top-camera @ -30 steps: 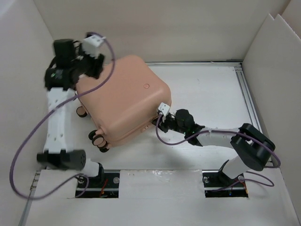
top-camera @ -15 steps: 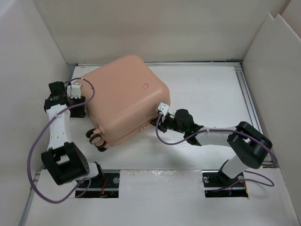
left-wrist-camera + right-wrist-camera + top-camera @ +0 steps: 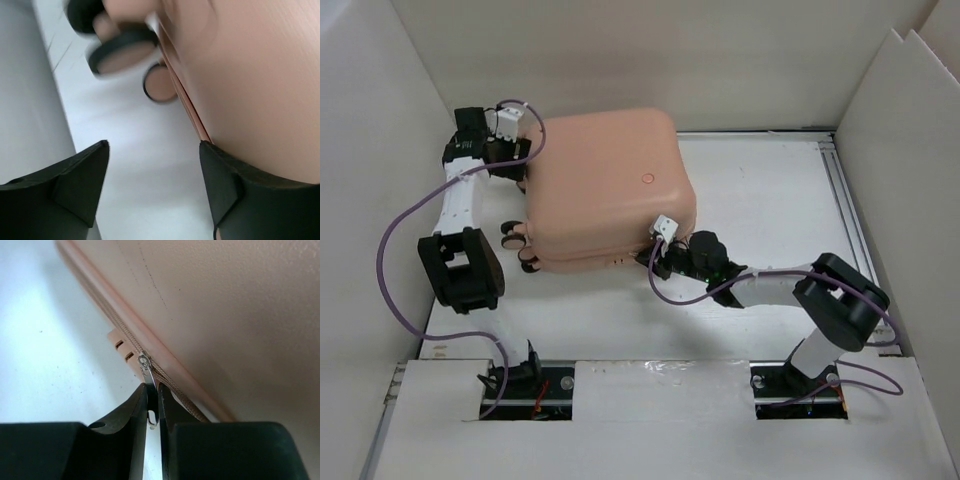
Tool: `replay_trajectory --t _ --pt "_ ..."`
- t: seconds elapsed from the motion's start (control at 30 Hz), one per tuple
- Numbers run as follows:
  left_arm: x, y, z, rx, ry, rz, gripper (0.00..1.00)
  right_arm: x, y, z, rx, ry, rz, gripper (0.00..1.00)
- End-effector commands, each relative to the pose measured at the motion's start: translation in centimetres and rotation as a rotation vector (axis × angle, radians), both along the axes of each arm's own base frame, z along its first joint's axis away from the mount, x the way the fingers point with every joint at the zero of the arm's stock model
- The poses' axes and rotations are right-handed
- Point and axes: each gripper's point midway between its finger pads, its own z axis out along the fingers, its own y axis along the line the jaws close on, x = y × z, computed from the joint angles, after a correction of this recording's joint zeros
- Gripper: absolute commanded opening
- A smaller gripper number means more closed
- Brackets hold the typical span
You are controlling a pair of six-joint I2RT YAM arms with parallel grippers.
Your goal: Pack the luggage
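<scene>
The case (image 3: 605, 185) lies shut on the table (image 3: 760, 200), zipping under way: the right gripper (image 3: 152, 410) pinches the zip pull (image 3: 146, 371), the left gripper (image 3: 152, 150) gapes empty by the wheels (image 3: 122, 50); next, the pull likely needs drawing round the case's edge

Left gripper (image 3: 152, 147) gapes wide; right gripper (image 3: 153, 390) pinches nearly closed, its arm seemingly low.

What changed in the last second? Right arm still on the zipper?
The salmon-pink hard-shell suitcase swung clockwise in the top view, its wheels now facing left. The left gripper dropped beside it, then went back to its far-left corner, jaws open. Unchanged: the right gripper stays pinched on the metal zipper pull at the near-right corner.
</scene>
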Motion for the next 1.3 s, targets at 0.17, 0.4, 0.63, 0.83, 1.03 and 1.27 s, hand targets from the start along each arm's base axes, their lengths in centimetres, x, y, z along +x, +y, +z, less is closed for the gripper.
replay_trajectory --t 0.17,0.4,0.63,0.83,1.03,1.27 --pt "-9.7 -5.4 7.8 0.043 -0.121 -0.623 0.91 2.9 1.1 3.8 0.104 -0.047 -0.039 0.0" --pt "-14.9 -0.5 11.2 0.225 -0.171 -0.682 0.96 3.1 1.2 3.8 0.097 -0.061 -0.017 0.0" --pt "-17.2 -3.7 6.4 0.348 -0.161 -0.963 0.99 2.5 0.6 2.7 0.076 -0.039 -0.018 0.0" --pt "-13.7 -3.3 5.9 0.293 -0.178 -0.926 0.99 2.6 0.3 2.3 0.068 -0.036 -0.036 0.0" --pt "-14.1 -7.9 2.2 0.229 -0.063 -1.059 0.99 2.7 0.0 1.9 0.064 -0.023 -0.056 0.0" --pt "-12.7 -5.9 -1.8 0.271 0.042 -0.957 0.94 2.8 -0.3 2.3 0.073 -0.024 -0.078 0.0"
